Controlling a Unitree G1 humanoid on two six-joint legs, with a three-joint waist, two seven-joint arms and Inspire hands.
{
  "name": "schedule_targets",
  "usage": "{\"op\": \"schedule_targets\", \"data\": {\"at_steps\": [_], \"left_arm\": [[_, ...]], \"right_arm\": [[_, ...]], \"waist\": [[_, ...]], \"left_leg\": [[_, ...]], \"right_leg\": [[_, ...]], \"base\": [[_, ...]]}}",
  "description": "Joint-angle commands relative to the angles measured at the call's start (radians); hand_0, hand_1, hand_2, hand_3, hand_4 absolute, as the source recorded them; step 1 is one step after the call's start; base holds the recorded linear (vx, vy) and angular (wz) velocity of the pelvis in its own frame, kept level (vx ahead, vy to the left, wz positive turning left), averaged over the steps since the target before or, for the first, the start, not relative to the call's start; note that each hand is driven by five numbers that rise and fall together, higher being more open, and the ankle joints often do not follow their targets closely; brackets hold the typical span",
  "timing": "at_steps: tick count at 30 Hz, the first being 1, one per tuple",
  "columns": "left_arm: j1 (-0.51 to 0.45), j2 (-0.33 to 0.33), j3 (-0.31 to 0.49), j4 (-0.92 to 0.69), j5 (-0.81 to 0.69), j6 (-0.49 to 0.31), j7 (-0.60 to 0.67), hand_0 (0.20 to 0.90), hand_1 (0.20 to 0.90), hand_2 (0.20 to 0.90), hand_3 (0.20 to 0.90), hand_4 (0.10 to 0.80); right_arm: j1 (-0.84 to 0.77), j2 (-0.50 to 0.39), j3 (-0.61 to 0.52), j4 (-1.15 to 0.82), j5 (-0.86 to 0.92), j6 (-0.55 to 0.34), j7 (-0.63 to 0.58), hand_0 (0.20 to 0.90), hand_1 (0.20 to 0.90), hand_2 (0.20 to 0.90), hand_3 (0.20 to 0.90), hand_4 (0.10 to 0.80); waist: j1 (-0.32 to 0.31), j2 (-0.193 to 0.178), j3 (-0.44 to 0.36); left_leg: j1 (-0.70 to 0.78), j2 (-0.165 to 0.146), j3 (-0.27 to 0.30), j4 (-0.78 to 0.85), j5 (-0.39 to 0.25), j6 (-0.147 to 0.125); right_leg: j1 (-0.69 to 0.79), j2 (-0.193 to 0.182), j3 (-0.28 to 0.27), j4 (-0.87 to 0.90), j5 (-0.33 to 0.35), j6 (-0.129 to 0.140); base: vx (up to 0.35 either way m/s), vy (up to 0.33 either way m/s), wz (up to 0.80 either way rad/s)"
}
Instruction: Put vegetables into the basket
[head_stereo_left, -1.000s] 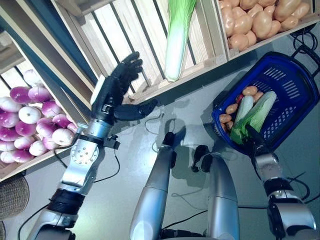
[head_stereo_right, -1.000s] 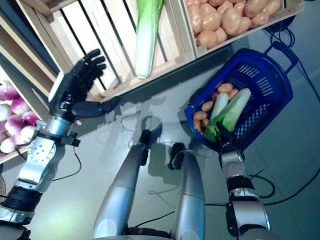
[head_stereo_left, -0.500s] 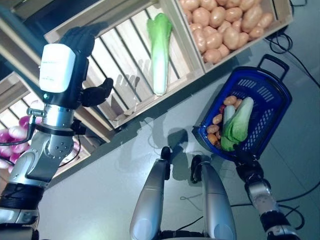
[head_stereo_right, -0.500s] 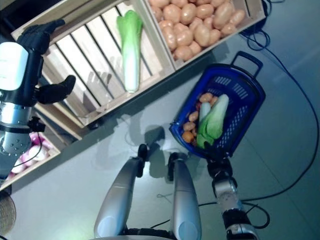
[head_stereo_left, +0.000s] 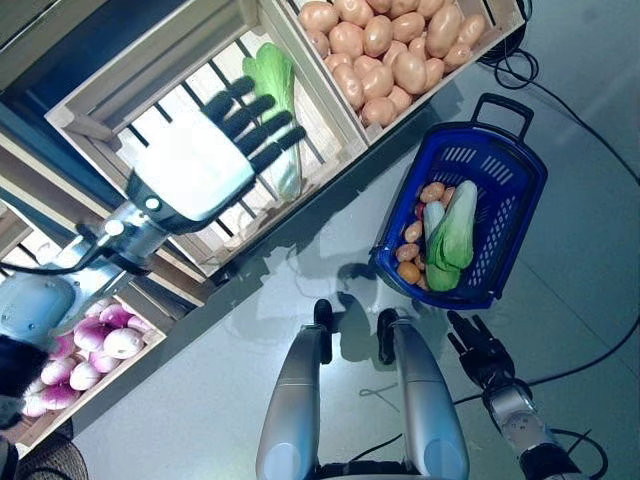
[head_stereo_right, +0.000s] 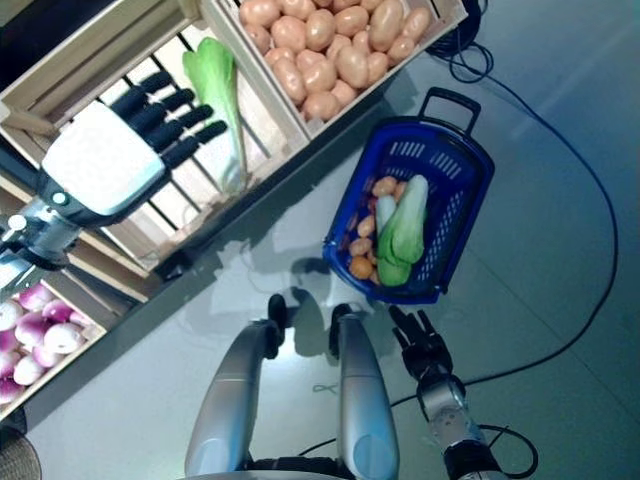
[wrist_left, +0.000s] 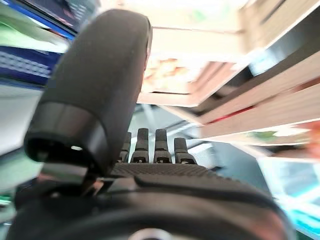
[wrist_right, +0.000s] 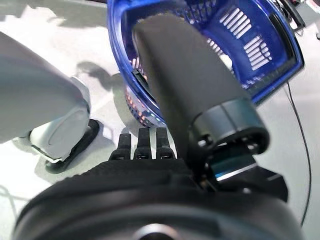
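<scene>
Left eye view shows the green cabbage (head_stereo_left: 272, 100) lying in the wooden crate (head_stereo_left: 110, 105), well apart from the blue basket (head_stereo_left: 515, 215) on the floor. My left hand (head_stereo_left: 215, 150) is above it, fingers straight, holding nothing. My right hand (head_stereo_left: 478, 345) is low, fingers relaxed. I think a loose grab could let the long cabbage slip and fall.

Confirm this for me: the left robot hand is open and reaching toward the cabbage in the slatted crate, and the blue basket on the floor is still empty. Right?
Not quite. The blue basket is not empty: the left eye view shows a green cabbage and several potatoes inside it. The rest holds: the left robot hand is open, its fingers straight toward the cabbage in the slatted crate.
</scene>
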Motion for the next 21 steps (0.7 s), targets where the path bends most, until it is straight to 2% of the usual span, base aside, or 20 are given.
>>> {"op": "schedule_targets", "data": {"at_steps": [1,3,4,13,17,21], "left_arm": [[-0.079,0.053,0.054,0.022,0.004,0.016,0.04,0.9,0.9,0.9,0.9,0.8],[-0.11,0.087,-0.01,0.051,0.019,0.011,0.026,0.9,0.9,0.9,0.9,0.8],[-0.115,0.091,-0.027,0.061,0.021,0.008,0.02,0.9,0.9,0.9,0.9,0.8],[-0.221,0.116,-0.168,0.135,-0.001,0.013,-0.07,0.9,0.9,0.9,0.9,0.8],[-0.245,0.116,-0.203,0.179,-0.03,0.041,-0.089,0.9,0.9,0.9,0.9,0.8],[-0.245,0.113,-0.203,0.21,-0.043,0.091,-0.073,0.9,0.9,0.9,0.9,0.8]], "right_arm": [[0.037,-0.061,-0.009,-0.08,-0.008,-0.003,0.061,0.9,0.9,0.9,0.9,0.8],[0.05,-0.076,0.001,-0.103,-0.004,0.01,0.066,0.9,0.9,0.9,0.9,0.8],[0.055,-0.081,0.003,-0.104,-0.002,0.014,0.069,0.9,0.9,0.9,0.9,0.8],[0.045,-0.125,0.026,-0.112,0.017,0.03,0.076,0.9,0.9,0.9,0.9,0.8],[0.046,-0.131,0.025,-0.118,0.014,0.03,0.078,0.9,0.9,0.9,0.9,0.8],[0.044,-0.138,0.03,-0.124,0.026,0.03,0.073,0.9,0.9,0.9,0.9,0.8]], "waist": [[-0.034,0.013,-0.025],[-0.045,0.01,-0.021],[-0.047,0.01,-0.022],[-0.059,0.009,-0.003],[-0.061,0.008,-0.002],[-0.058,0.007,-0.002]], "left_leg": [[-0.022,-0.007,0.038,0.041,-0.004,0.022],[-0.025,0.002,0.046,0.045,-0.005,0.028],[-0.019,0.002,0.041,0.054,-0.029,0.022],[-0.065,0.022,0.05,0.097,-0.031,0.031],[-0.085,0.03,0.053,0.104,-0.03,0.032],[-0.096,0.033,0.052,0.099,-0.026,0.031]], "right_leg": [[0.051,-0.019,-0.051,-0.152,0.207,-0.011],[0.043,-0.019,-0.047,-0.15,0.211,-0.01],[0.049,-0.016,-0.04,-0.142,0.19,-0.003],[-0.003,-0.02,-0.034,-0.104,0.197,-0.004],[-0.023,-0.021,-0.032,-0.099,0.199,-0.003],[-0.036,-0.021,-0.033,-0.101,0.201,-0.002]], "base": [[0.034,0.051,-0.22],[0.081,0.055,-0.14],[0.104,0.037,-0.05],[0.016,0.032,-0.08],[0.0,0.0,0.0],[-0.019,0.006,-0.04]]}}
